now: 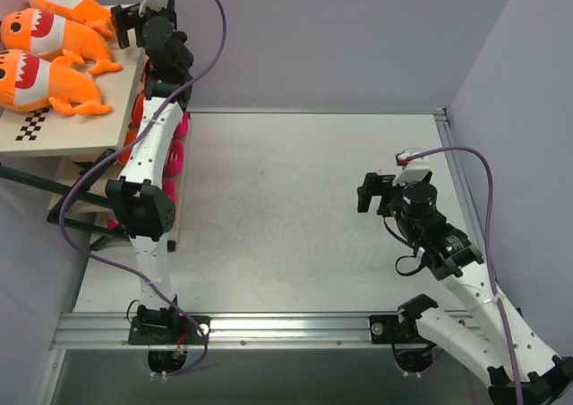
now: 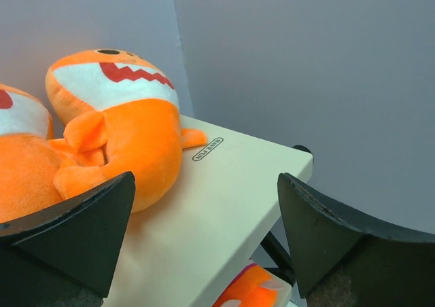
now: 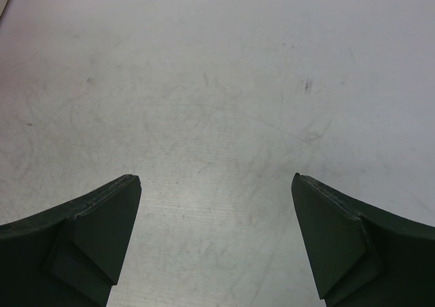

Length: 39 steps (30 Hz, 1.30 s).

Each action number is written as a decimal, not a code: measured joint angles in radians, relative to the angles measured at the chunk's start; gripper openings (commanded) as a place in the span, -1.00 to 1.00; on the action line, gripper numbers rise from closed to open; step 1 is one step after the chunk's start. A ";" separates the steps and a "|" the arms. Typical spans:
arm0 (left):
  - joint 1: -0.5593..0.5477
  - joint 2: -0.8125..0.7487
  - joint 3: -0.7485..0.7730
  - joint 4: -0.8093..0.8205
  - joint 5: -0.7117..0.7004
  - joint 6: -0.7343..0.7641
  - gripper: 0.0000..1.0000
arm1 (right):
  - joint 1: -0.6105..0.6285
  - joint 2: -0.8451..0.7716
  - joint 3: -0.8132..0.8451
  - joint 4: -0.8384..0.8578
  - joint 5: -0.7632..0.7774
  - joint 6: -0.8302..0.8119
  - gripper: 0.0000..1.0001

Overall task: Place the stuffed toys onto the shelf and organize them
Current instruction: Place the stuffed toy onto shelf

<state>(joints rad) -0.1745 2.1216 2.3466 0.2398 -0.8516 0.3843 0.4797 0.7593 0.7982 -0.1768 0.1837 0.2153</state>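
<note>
Three orange sharks point(image 1: 45, 36) lay on shelf point(image 1: 85, 132), 10 o'clock; left gripper point(image 2: 207, 178) beside them, wide, empty; right gripper point(image 3: 216, 178), 3 o'clock, wide, empty.

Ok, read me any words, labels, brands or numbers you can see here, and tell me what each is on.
Oval printed stamp on the shelf's top board: lettering too small and blurred to read.
Checkerboard strip on the same board: pattern only, no characters.
Orange shark toys and table: no text visible.
</note>
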 measured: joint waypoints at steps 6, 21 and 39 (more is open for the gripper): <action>-0.030 -0.025 -0.001 0.001 0.056 -0.006 0.94 | 0.000 0.000 0.000 -0.001 0.000 -0.001 0.99; -0.207 -0.340 -0.310 -0.039 0.205 -0.083 0.88 | 0.000 -0.066 0.060 -0.056 0.090 0.005 0.99; -0.406 -1.264 -1.101 -0.393 0.340 -0.307 0.88 | 0.000 -0.312 0.062 -0.101 0.322 0.071 0.99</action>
<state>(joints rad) -0.5808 0.8574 1.2461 -0.1532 -0.5114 0.0769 0.4797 0.4477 0.8600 -0.2775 0.5060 0.2863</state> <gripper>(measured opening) 0.938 0.994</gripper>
